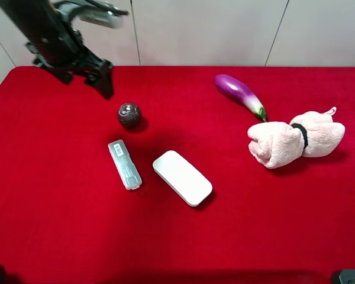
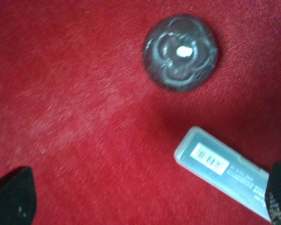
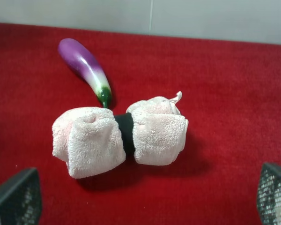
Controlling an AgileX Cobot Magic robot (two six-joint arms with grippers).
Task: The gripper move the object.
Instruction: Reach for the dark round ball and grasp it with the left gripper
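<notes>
I read left gripper (image 1: 93, 80) jaws wide, empty. Object (image 1: 129, 115) round, just nearside-right of jaws, untouched. Left arm nearer.

Bare table (image 1: 47, 177) runs from the ball (image 1: 129, 115) to the left edge, and rightward up to the eggplant (image 1: 239, 94); on its near side the clear case (image 1: 125, 164) and white pad (image 1: 182, 177) stand close.
</notes>
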